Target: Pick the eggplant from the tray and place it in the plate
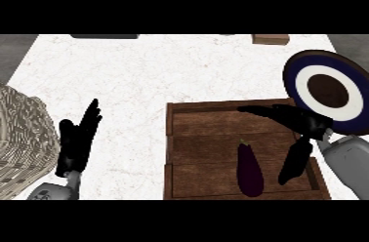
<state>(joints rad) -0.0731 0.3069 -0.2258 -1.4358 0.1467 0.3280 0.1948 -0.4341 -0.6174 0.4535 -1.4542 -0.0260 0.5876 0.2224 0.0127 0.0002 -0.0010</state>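
1. The left hand is seen at the left over the counter, beside a basket, fingers straight and upright, resting, well apart from the tray.
2. The eggplant is found lying in the tray, long axis running near to far, stem pointing away.
3. The right hand, clearly the nearer, is held spread just right of the eggplant, holding nothing, thumb alongside it.
4. The plate is placed beyond the tray's right far corner.

You get even, flat light: white table reads bright with no glare, tray wood mid-tone, black hands show little detail, and shadows are faint throughout.
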